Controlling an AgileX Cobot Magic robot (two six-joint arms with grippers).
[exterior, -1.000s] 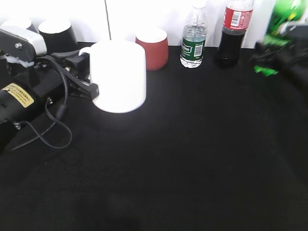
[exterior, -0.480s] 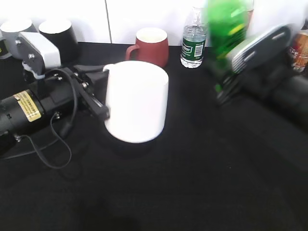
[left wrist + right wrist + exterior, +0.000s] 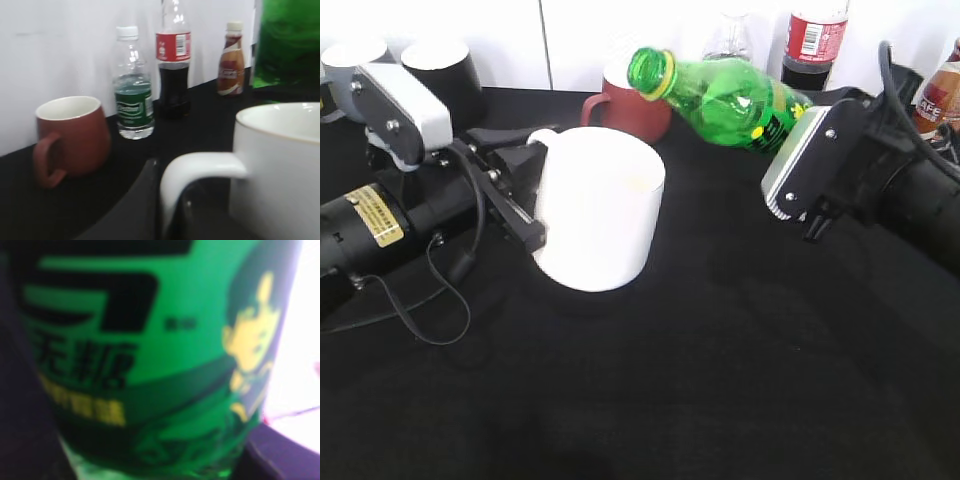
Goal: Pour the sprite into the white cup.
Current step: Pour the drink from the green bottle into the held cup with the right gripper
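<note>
My left gripper [image 3: 525, 190] is shut on the loop handle of the white cup [image 3: 595, 205] and holds it upright above the black table, left of centre. The handle [image 3: 197, 172] and cup wall fill the lower right of the left wrist view. My right gripper [image 3: 800, 125] is shut on the sprite [image 3: 720, 95], a bright-green bottle tipped to the left, almost on its side. Its open mouth [image 3: 648, 70] hangs just above and behind the cup's rim. The green label [image 3: 150, 355] fills the right wrist view.
A red-brown mug [image 3: 638, 110], a small clear water bottle [image 3: 132, 95] and a dark cola bottle [image 3: 810, 45] stand along the back edge. A small brown drink bottle [image 3: 231, 60] stands at far right. A grey mug [image 3: 350, 65] and a black cup [image 3: 445, 70] stand at back left.
The right arm swung in from the right with the sprite and tipped it from upright to nearly horizontal, mouth over the cup. The left gripper carried the cup toward the centre.
</note>
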